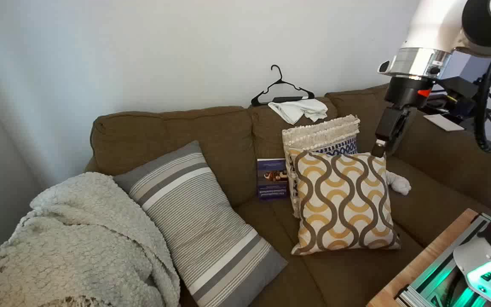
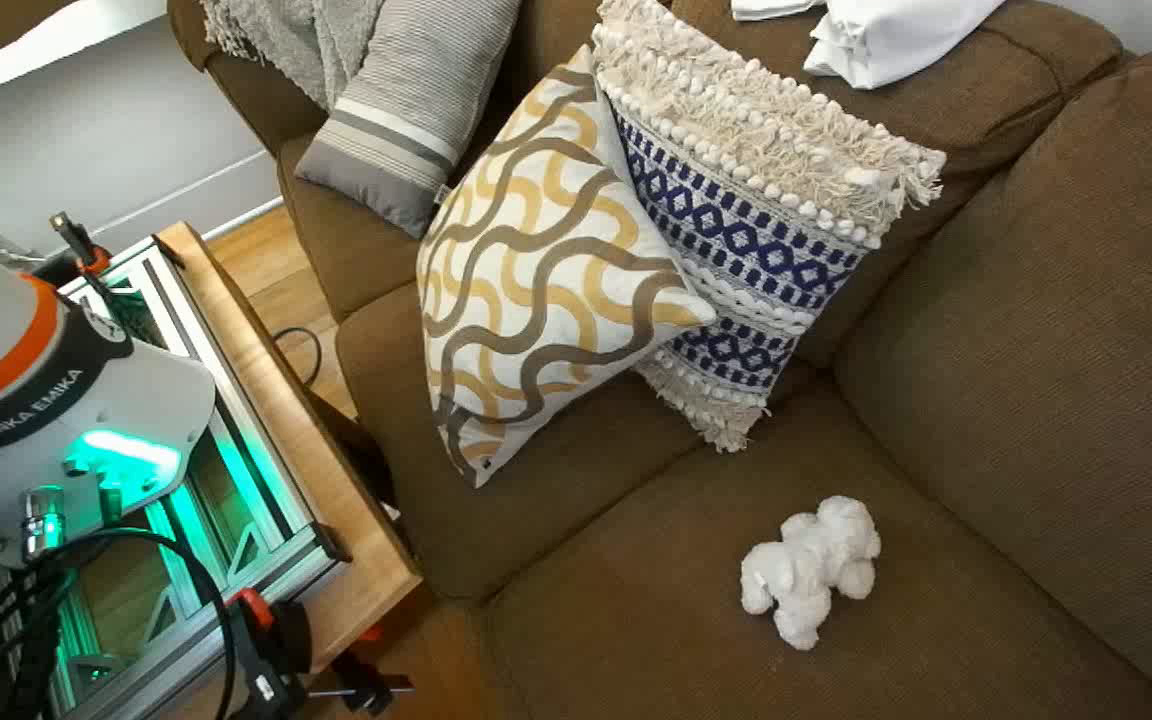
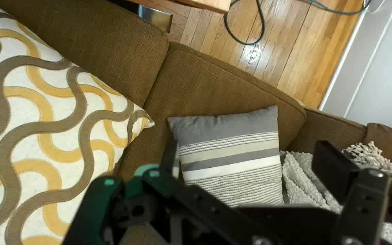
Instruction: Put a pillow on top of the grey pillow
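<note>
The pillow with mustard-brown waves [image 1: 343, 204] stands tilted on the sofa, leaning against a cream and navy pillow. It also shows in an exterior view [image 2: 546, 250] and at the left of the wrist view [image 3: 46, 129]. The grey pillow [image 1: 205, 221] with lighter stripes lies slanted at the sofa's far end, apart from it; it shows in an exterior view [image 2: 406, 100] and the wrist view [image 3: 230, 153]. My gripper [image 1: 381, 147] appears at the patterned pillow's upper corner; contact cannot be told. In the wrist view its jaws [image 3: 250, 160] are wide apart with nothing held.
The cream and navy pillow [image 2: 736, 220] is behind the patterned one. A beige blanket [image 1: 79, 243] lies beside the grey pillow. A purple book [image 1: 272, 179], a black hanger [image 1: 281, 83], a white cloth [image 1: 298, 110] and a white plush toy [image 2: 811, 570] are on the brown sofa [image 1: 168, 128].
</note>
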`<state>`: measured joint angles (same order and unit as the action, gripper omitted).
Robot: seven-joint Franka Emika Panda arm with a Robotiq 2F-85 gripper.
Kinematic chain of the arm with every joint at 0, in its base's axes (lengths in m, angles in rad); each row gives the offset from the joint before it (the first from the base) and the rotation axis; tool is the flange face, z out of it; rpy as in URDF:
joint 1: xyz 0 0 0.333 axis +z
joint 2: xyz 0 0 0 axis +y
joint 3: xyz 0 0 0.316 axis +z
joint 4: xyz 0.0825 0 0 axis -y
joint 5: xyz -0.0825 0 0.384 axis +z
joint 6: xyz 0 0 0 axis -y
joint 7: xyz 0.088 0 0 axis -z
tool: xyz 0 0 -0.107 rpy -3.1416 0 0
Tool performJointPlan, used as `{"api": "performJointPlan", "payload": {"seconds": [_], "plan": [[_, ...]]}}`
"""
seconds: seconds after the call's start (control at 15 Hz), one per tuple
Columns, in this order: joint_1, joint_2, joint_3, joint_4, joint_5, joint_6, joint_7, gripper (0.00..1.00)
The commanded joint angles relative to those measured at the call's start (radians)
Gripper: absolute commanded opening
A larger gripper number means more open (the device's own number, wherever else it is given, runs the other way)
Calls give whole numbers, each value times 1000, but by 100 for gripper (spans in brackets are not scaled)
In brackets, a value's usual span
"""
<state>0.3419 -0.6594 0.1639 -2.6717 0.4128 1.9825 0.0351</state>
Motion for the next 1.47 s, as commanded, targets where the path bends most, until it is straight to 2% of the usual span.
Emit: {"api": "performJointPlan", "payload": {"seconds": [0.0, 0.27, 0.4, 0.67, 0.73, 0.8, 0.93, 1.0, 1.33, 1.4], "plan": [[-14, -1, 11, 2, 7, -5, -6, 100], [-14, 0, 11, 2, 7, -5, -6, 100], [-51, -34, 4, -37, -34, -5, 10, 100], [-188, -94, -80, -172, -135, 14, -19, 100], [-235, -6, -118, -85, -168, -1, -32, 100], [-268, -6, -165, -104, -188, 11, -77, 100], [-311, 30, -278, -99, -212, 41, -248, 100], [-265, 43, -394, -98, -240, 47, -340, 100], [-192, 130, -788, -59, -369, 5, -768, 100], [-174, 184, -838, -22, -376, -6, -854, 100]]}}
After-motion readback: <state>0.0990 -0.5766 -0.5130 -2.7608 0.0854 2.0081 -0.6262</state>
